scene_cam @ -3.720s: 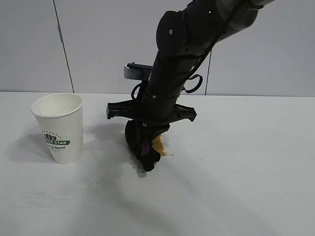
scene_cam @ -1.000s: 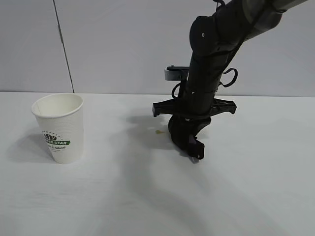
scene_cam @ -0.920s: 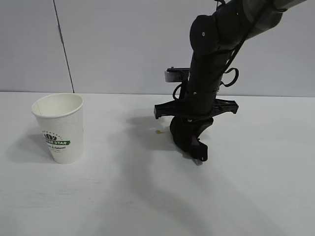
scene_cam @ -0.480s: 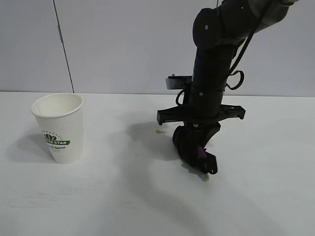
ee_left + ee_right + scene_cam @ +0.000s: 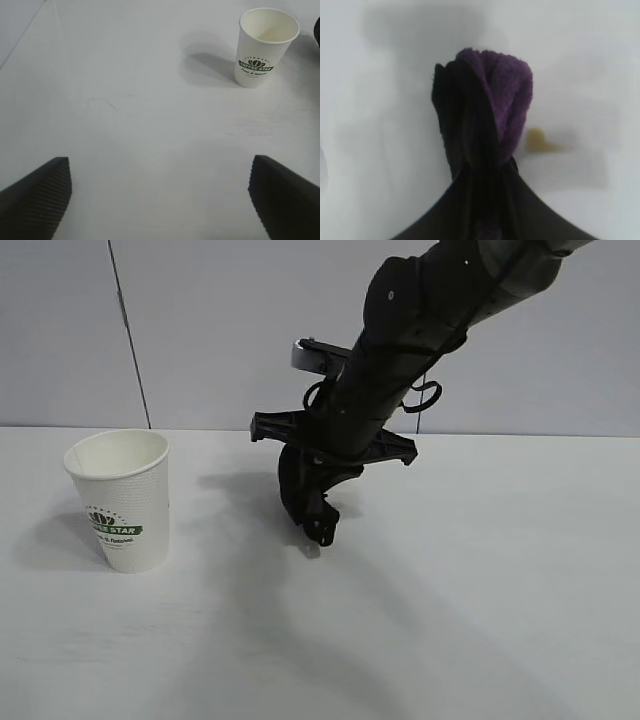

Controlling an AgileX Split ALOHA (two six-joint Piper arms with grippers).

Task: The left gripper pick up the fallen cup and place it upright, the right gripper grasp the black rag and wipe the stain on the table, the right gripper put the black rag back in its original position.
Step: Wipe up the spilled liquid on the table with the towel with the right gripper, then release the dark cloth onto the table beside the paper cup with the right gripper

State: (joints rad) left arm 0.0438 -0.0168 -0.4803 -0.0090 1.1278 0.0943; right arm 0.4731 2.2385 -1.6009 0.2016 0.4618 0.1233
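Cup (image 5: 121, 499) stands upright on the white surface (image 5: 480, 620), at 9 o'clock from the right hand (image 5: 313, 530), well apart. Right hand clenched on the dark rag (image 5: 490, 105), pointing steeply down, rag bunched at its tip just over or on the surface; contact unclear. Small amber remnant of the stain (image 5: 536, 140) just beside the rag. Left hand (image 5: 160, 192) released, fingers spread wide, cup far ahead of it.

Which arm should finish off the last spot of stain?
Right. Its end effector is shut on the rag, right beside the leftover stain. The left end effector is open, empty, well back from the upright cup.
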